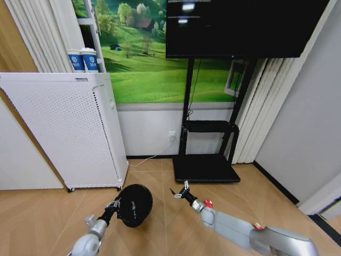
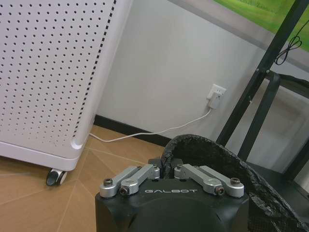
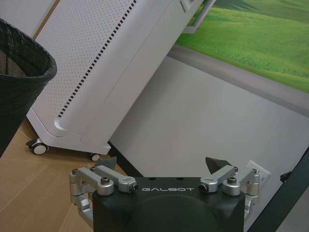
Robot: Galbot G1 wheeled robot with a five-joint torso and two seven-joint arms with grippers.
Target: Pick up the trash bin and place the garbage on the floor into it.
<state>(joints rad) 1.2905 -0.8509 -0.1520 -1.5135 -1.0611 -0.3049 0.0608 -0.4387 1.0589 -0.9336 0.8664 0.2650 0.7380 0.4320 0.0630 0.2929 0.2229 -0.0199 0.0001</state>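
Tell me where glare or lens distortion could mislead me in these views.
Head view: ceiling lights glare on the TV screen, and walls bow outward toward the edges. Left wrist view: the trash bin interior reads dark. Right wrist view: the white cabinet leans, tilted by the camera.

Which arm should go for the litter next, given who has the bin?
Right. The left tool is shut on the rim of the trash bin, so that arm is taken. The right tool is open, holds nothing, and hangs low beside the bin.
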